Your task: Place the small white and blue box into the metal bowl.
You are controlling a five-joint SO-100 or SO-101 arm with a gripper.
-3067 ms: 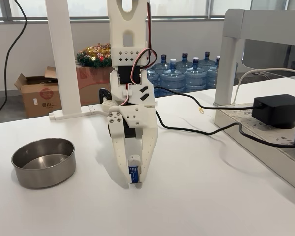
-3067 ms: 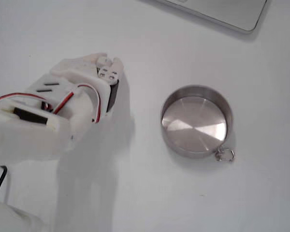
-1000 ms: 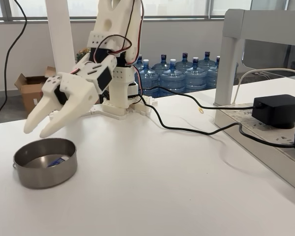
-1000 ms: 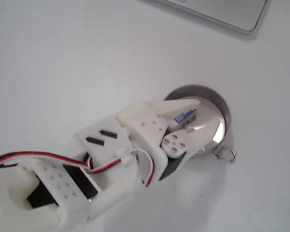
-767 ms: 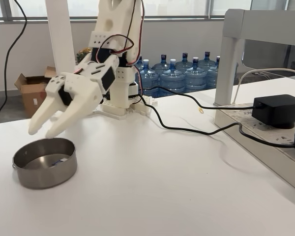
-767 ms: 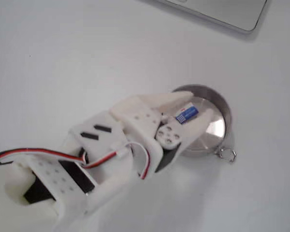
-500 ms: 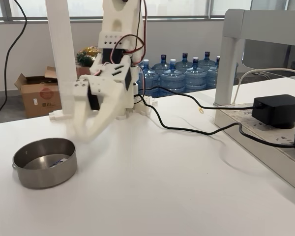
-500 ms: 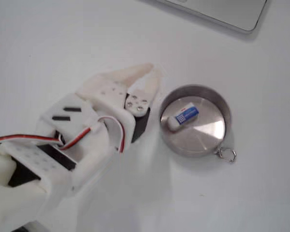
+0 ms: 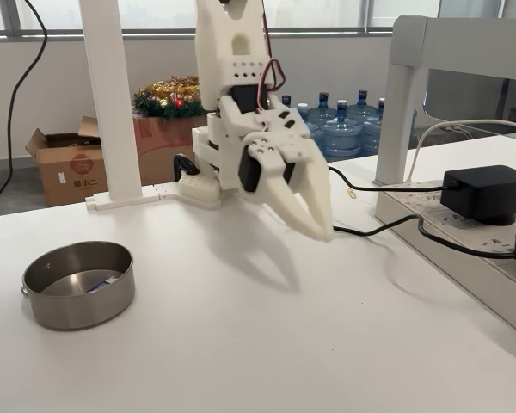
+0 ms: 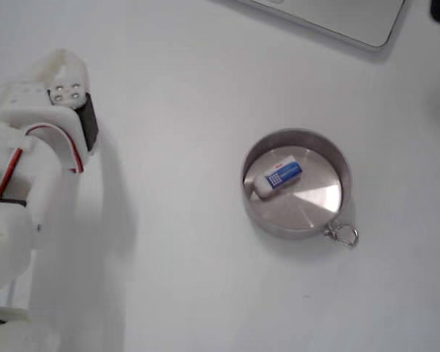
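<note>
White table [image 9: 267, 344], office behind. Box [image 10: 277, 176] lies in bowl [image 10: 296, 220], well apart from gripper [image 9: 320, 225]; jaws look pressed together, empty. You'd find box light, stiff; pinch its long sides.

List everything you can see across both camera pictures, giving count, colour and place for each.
metal bowl: one, shiny grey, on the white table
small white and blue box: one, lying inside the bowl
key ring: one, metal, at the bowl's rim
power adapter: one, black, right side
water bottles: several, blue, on the floor behind
cardboard boxes: two, brown, back left
gripper: one, white, raised above the table, away from the bowl
</note>
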